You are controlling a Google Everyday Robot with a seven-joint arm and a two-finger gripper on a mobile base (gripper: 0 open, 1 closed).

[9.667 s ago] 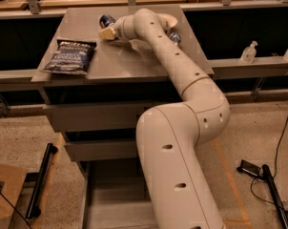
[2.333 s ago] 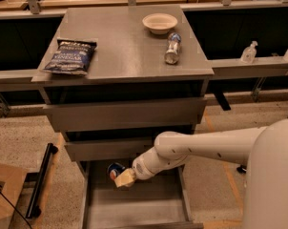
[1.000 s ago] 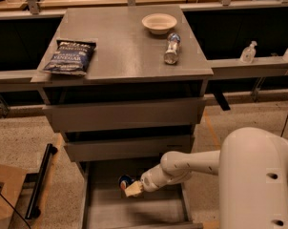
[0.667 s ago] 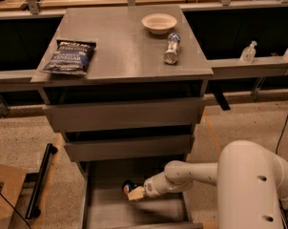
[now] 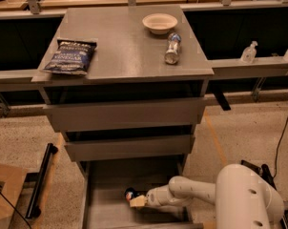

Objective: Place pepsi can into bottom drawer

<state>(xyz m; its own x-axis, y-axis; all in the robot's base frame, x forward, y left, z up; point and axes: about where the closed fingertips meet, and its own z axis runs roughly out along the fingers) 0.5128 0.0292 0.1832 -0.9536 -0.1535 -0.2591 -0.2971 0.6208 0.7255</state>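
Note:
The bottom drawer [image 5: 106, 180] is pulled out below the cabinet's two upper grey drawers. My white arm reaches into it from the right. My gripper [image 5: 137, 201] sits low inside the drawer, close to its flat bottom. It is shut on the pepsi can [image 5: 130, 193], a small dark blue can whose end shows just left of the yellowish fingertips [image 5: 138, 202]. I cannot tell whether the can touches the drawer floor.
On the cabinet top lie a dark blue chip bag [image 5: 70, 56], a white bowl [image 5: 159, 22] and a clear water bottle [image 5: 172, 48]. The middle drawer [image 5: 129, 148] overhangs the open one. A black bar [image 5: 41, 180] lies on the floor at left.
My gripper has carried the can from the cabinet top down into the open bottom drawer. Over the last second it sank lower and a little rightward toward the drawer floor.

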